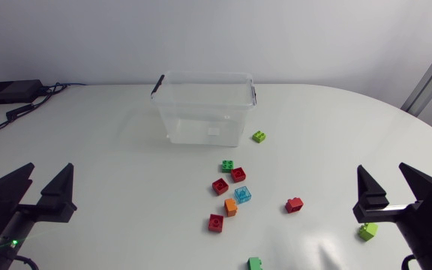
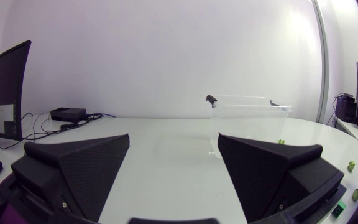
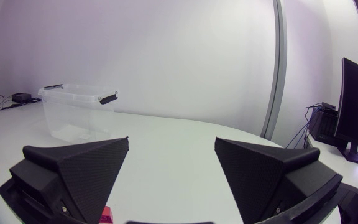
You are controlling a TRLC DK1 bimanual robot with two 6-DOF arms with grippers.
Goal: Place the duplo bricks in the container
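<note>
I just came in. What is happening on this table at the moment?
Nothing is being handled yet. Both arms rest at the near edge of the table, the left pincer and the right pincer open and empty. The clear container stands at the far side with no brick in it. The coloured bricks lie scattered in front of it; a lime brick lies closest.

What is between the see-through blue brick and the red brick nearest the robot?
An orange brick lies between the blue brick and that red brick, in the head view.
</note>
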